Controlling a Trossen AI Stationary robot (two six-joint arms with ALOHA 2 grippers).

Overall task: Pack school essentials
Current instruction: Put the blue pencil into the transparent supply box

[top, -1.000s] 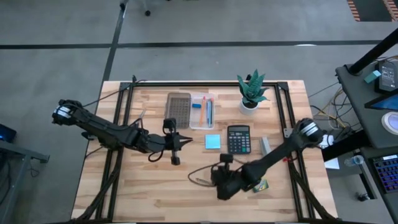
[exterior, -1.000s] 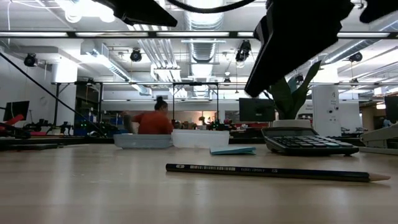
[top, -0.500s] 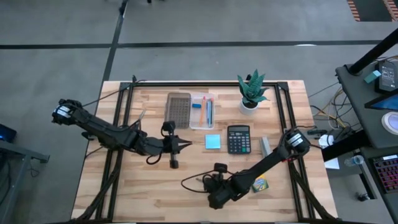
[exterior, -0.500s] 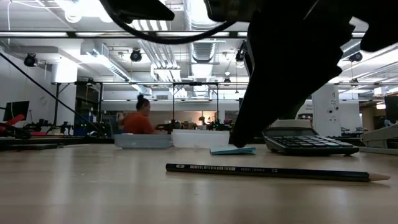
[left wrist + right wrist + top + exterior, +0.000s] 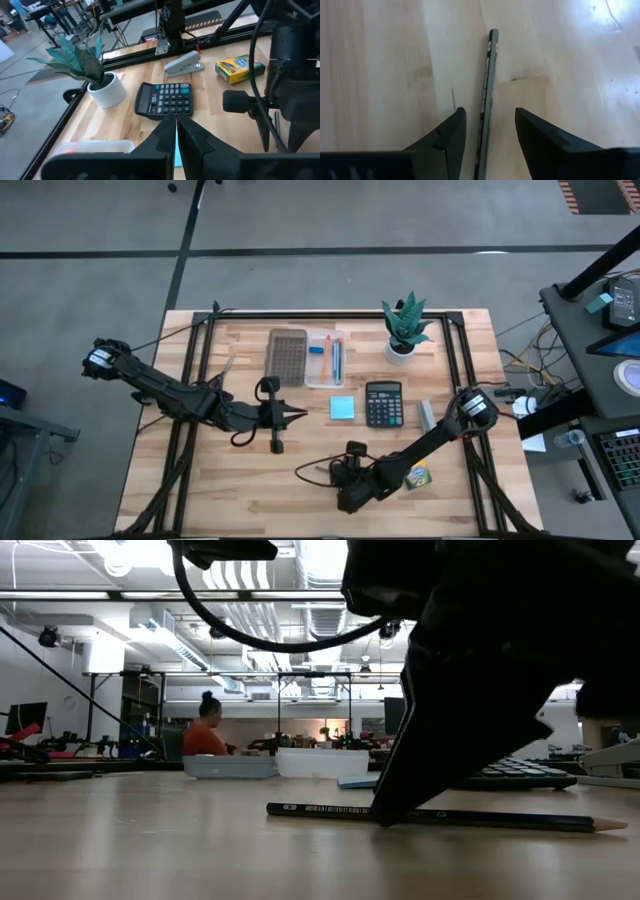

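Wooden desk [image 5: 200,480] carries most supplies unpacked: sticky pad [image 5: 342,408], crayon box [image 5: 418,477] and more. Right end effector [image 5: 487,131] stands low with fingers spread astride the dark pencil [image 5: 486,95], not yet gripping. Left end effector [image 5: 296,414] hovers mid-desk, fingers pressed together, empty.

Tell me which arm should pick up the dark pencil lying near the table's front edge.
Right. The right gripper is down at the wooden table with its open fingers either side of the thin dark pencil. The left gripper hovers shut farther back, pointing toward the black calculator.
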